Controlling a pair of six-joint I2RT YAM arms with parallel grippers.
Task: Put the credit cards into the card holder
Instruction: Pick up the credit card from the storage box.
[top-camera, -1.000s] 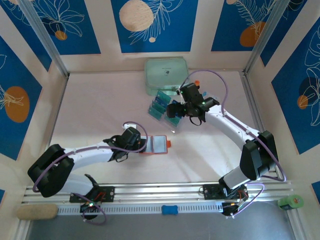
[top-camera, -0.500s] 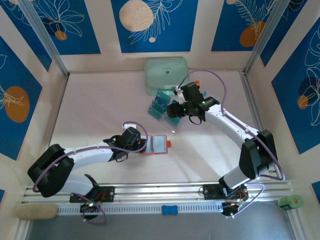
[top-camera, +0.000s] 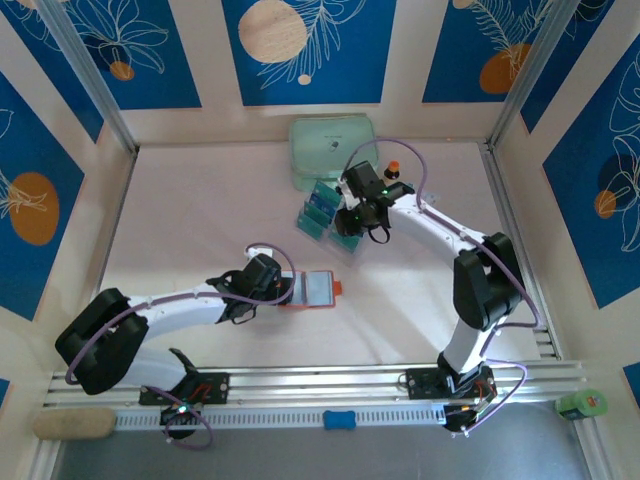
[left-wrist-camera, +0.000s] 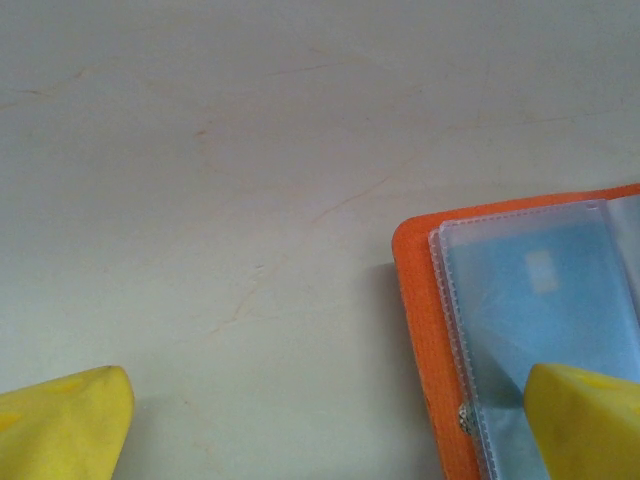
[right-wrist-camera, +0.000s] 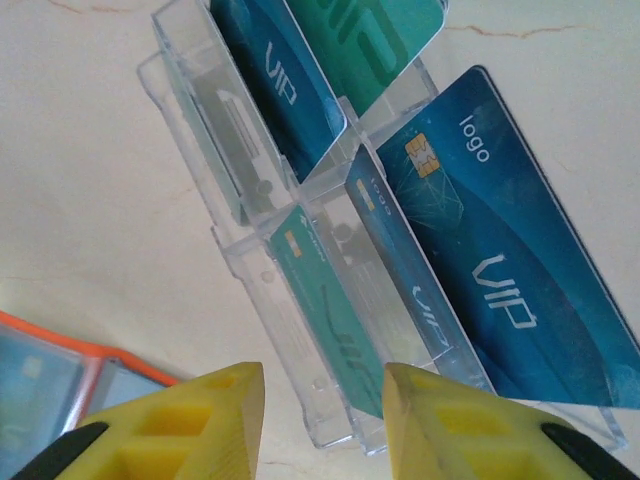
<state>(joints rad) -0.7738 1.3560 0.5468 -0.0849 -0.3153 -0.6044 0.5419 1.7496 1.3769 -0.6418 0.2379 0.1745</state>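
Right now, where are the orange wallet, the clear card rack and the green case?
orange wallet (top-camera: 314, 288): top view, on its open inside pocket.
clear card rack (right-wrist-camera: 215, 130): right wrist view, on one upright clear wall.
green case (top-camera: 332, 148): top view, on the middle of its lid.

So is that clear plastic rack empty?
No, the clear plastic rack has several blue and teal credit cards sitting in its slots.

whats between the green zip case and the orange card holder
In the top view, the clear rack with the credit cards stands between the green zip case and the card holder; bare table from rack to holder.
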